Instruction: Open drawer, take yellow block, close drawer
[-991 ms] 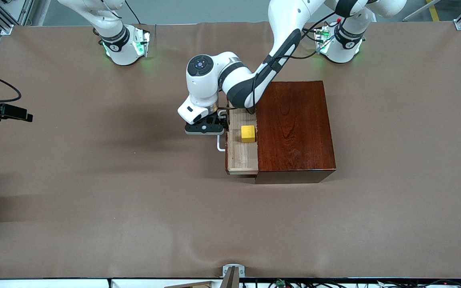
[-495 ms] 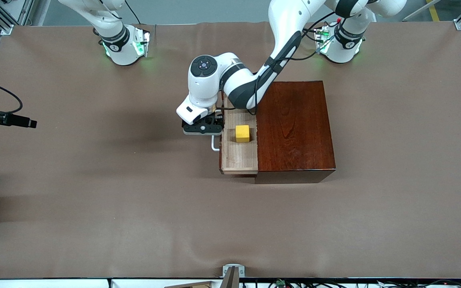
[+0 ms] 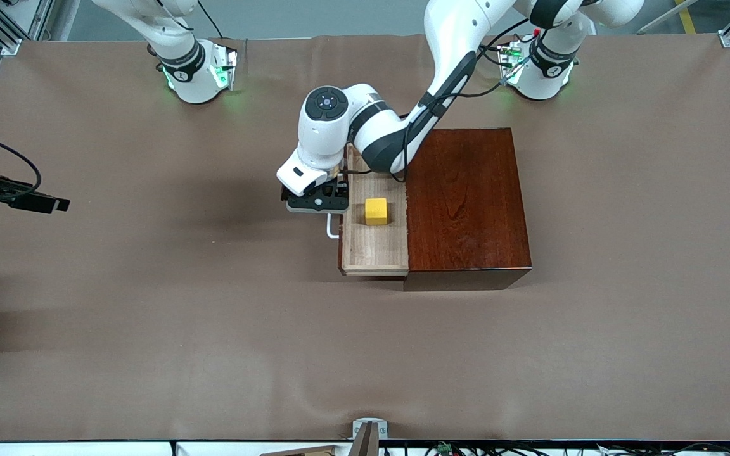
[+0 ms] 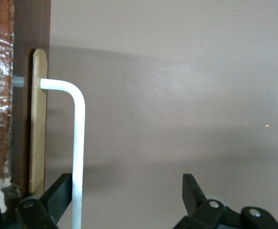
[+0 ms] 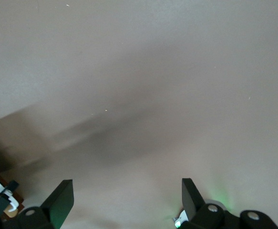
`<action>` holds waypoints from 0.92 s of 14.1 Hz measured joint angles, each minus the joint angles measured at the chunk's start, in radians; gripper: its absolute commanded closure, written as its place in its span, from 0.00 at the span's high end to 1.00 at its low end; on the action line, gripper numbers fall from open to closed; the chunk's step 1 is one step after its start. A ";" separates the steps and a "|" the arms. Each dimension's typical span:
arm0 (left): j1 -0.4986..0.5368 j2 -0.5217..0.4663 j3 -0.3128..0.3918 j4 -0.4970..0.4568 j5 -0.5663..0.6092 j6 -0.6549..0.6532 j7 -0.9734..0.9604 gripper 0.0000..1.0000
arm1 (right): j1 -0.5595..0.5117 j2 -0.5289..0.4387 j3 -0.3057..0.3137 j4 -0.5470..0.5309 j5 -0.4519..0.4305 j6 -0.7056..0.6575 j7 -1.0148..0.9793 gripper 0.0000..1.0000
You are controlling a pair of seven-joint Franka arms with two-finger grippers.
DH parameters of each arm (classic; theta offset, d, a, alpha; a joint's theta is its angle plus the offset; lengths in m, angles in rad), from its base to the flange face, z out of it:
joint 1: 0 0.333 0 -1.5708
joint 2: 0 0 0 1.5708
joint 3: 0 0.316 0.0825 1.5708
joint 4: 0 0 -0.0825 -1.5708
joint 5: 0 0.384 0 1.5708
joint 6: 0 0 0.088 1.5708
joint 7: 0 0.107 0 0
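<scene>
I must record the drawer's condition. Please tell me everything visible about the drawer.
The drawer is shallow, with a pale wood inside and a dark reddish-brown front bearing a white bar handle. It stands pulled partly out of the dark wooden box, toward the right arm's end of the table. A yellow block sits in it. The left hand is at the handle, one finger against the bar, fingers spread.

No readable text, label, brand name, number or sign appears in any of the views (the wooden box [image 3: 466,202], the table covering [image 3: 149,316] and the arms all show plain, unmarked surfaces). The small dark marks on the arm bases [image 3: 178,75] near the green lights are too small to make out.
</scene>
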 measured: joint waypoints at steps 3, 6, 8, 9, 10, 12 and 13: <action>0.000 0.000 -0.004 0.001 -0.002 0.015 0.001 1.00 | 0.027 0.000 0.005 0.000 0.017 0.001 0.092 1.00; 0.000 0.000 -0.003 0.005 -0.006 0.015 -0.002 1.00 | 0.070 0.003 0.006 0.000 0.029 0.004 0.189 1.00; 0.000 -0.001 -0.001 0.021 -0.015 0.010 -0.006 1.00 | 0.107 0.008 0.006 0.000 0.032 0.023 0.262 1.00; 0.000 -0.004 0.001 0.029 -0.015 -0.001 -0.010 1.00 | 0.124 0.011 0.007 0.000 0.032 0.033 0.295 1.00; 0.000 -0.008 0.003 0.037 -0.015 -0.016 -0.013 1.00 | 0.140 0.015 0.007 0.000 0.033 0.040 0.328 1.00; 0.001 -0.025 0.011 0.047 -0.015 -0.059 -0.015 1.00 | 0.168 0.021 0.008 0.000 0.036 0.049 0.392 1.00; 0.001 -0.044 0.018 0.052 -0.015 -0.090 -0.015 1.00 | 0.179 0.024 0.008 0.000 0.043 0.054 0.421 1.00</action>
